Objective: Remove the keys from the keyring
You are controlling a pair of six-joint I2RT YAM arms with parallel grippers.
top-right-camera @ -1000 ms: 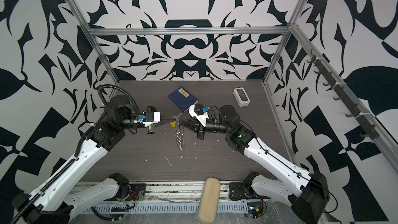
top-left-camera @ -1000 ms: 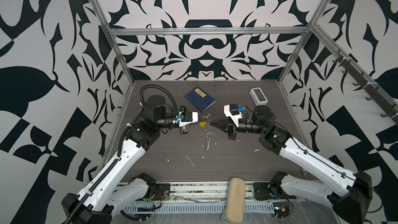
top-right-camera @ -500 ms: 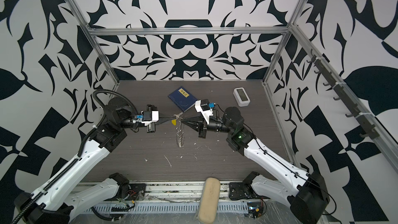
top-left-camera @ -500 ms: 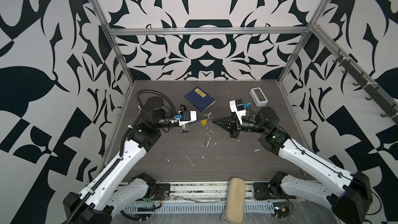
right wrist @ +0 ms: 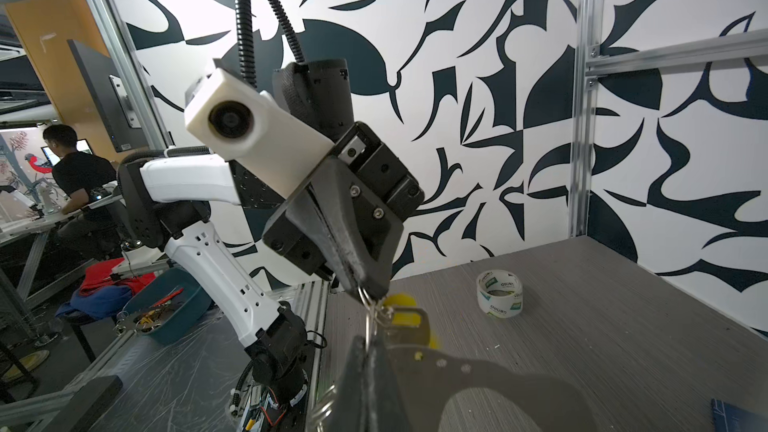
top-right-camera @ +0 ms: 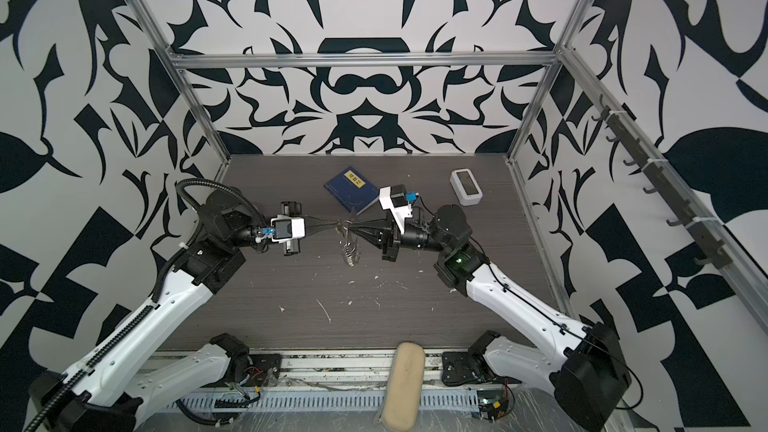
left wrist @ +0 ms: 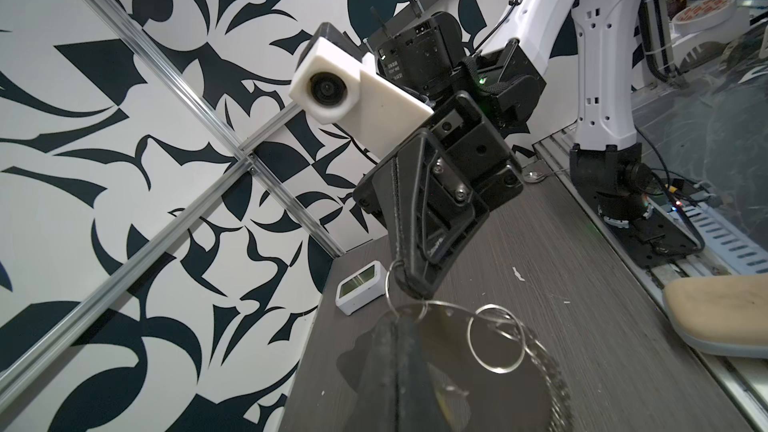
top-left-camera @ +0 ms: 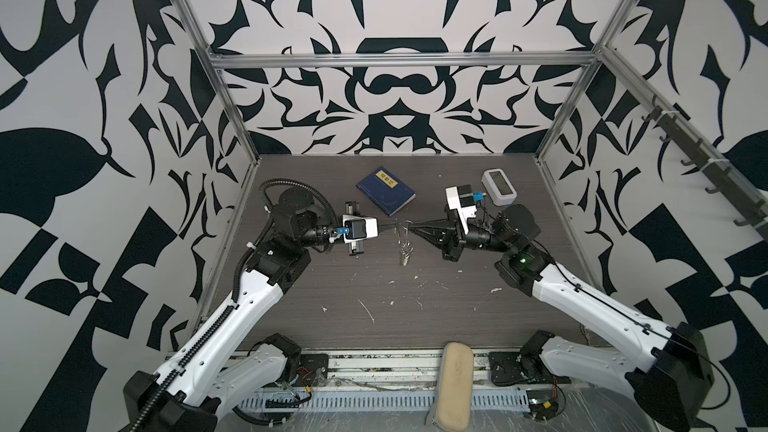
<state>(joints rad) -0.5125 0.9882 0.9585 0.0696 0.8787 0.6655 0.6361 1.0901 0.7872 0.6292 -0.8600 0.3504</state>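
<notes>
Both grippers meet tip to tip above the middle of the table. My left gripper [top-left-camera: 394, 225] [top-right-camera: 333, 225] [left wrist: 405, 320] is shut on a thin wire ring of the keyring [top-left-camera: 405, 249] [top-right-camera: 350, 249]. My right gripper [top-left-camera: 412, 224] [top-right-camera: 352, 224] [right wrist: 369, 344] is shut on the same bunch from the opposite side. The keyring's silver rings [left wrist: 494, 338] dangle below the tips towards the table. In the right wrist view a yellow tag of the keys [right wrist: 401, 312] with a metal end hangs right beside the pinched ring. In both top views the yellow tag is hidden.
A blue book [top-left-camera: 385, 191] lies behind the grippers, and a white clock-like box [top-left-camera: 498, 187] sits at the back right. A roll of tape [right wrist: 498, 293] stands on the table. A beige pad [top-left-camera: 453, 384] rests on the front rail. White scraps litter the table.
The right wrist has rolled slightly. Both tips have shifted slightly towards the back, still joined at the keyring. The yellow tag no longer shows from above.
</notes>
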